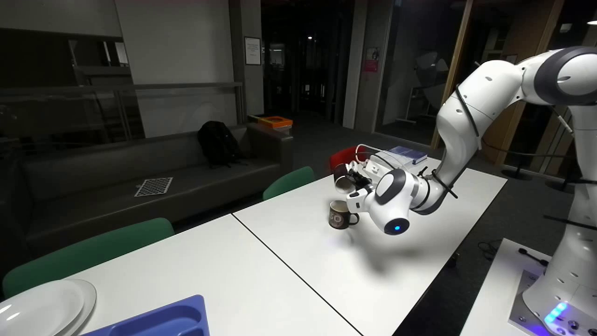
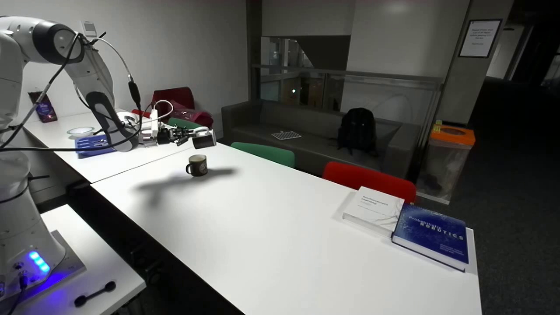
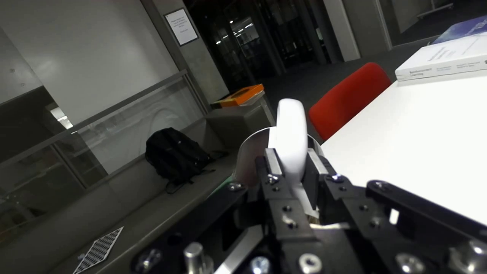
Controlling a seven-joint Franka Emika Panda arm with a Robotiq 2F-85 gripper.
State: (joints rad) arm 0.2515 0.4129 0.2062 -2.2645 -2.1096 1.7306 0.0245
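My gripper (image 3: 294,161) is shut on the thick white handle (image 3: 292,131) of a mug, the handle pinched between its two pads. The held mug (image 2: 204,139) hangs in the air, tipped over, with a dark band round its outside. Its pale mouth (image 1: 344,185) faces sideways and down in an exterior view. Most of its body hides behind the handle and fingers in the wrist view. Lower down, a dark mug with a printed emblem (image 1: 339,215) stands upright on the white table (image 2: 262,227). The held mug is above it, apart from it in both exterior views.
Two books, one white (image 2: 374,209) and one blue (image 2: 431,236), lie at a table end. A blue tray (image 1: 163,319) and white plates (image 1: 42,305) are at the opposite end. Green (image 1: 289,183) and red (image 3: 350,101) chairs line the side by the sofa (image 1: 116,163).
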